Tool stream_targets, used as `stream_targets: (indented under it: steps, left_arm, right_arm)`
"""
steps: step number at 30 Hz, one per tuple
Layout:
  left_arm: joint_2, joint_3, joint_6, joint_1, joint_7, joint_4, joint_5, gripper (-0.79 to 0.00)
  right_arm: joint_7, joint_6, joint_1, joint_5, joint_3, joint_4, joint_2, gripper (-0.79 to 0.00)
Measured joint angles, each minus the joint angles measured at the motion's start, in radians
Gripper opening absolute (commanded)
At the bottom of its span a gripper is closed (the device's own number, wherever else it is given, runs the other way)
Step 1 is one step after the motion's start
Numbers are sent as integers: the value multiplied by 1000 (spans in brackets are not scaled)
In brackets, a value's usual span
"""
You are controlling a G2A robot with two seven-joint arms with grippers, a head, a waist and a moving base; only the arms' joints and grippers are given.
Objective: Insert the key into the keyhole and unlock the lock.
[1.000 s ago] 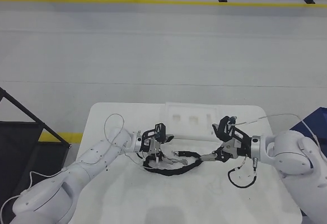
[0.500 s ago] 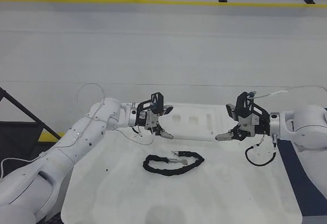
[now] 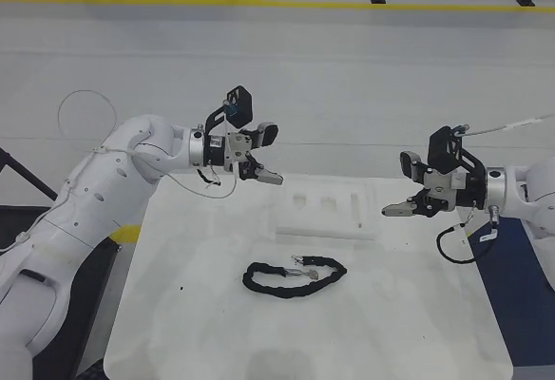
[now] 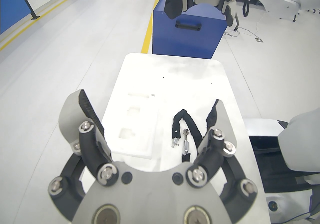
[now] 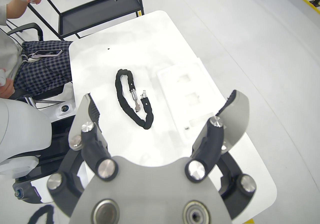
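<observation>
A black fabric-covered chain lock [image 3: 295, 277] lies curled in the middle of the white table [image 3: 211, 313]. Its metal cylinder end [image 5: 134, 96] has the key [image 5: 137, 107] sticking out of it. The pin end [image 5: 143, 96] lies just beside the cylinder, apart from it. My left gripper [image 3: 270, 155] hangs open and empty above the table's back left corner, well away from the chain [image 4: 186, 125]. Over the right edge, my right gripper [image 3: 399, 185] is also open and empty, with the chain [image 5: 125, 99] lying on the table ahead of it.
A white foam tray [image 3: 325, 214] with several shallow recesses sits at the back of the table, behind the chain. A blue cabinet [image 4: 187, 32] stands off the right side, and a black shelf cart [image 5: 100, 9] off the left.
Both grippers have let go of the chain lock, risen and drawn apart toward the table's left and right sides. The chain stays on the table with its ends separated.
</observation>
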Motion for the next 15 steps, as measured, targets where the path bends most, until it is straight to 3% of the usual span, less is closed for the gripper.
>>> stream_targets:
  steps: [15]
  left_arm:
    - [3, -3, 0, 3, 2, -7, -7, 0]
  right_arm:
    - [1, 1, 0, -1, 0, 0, 0, -1]
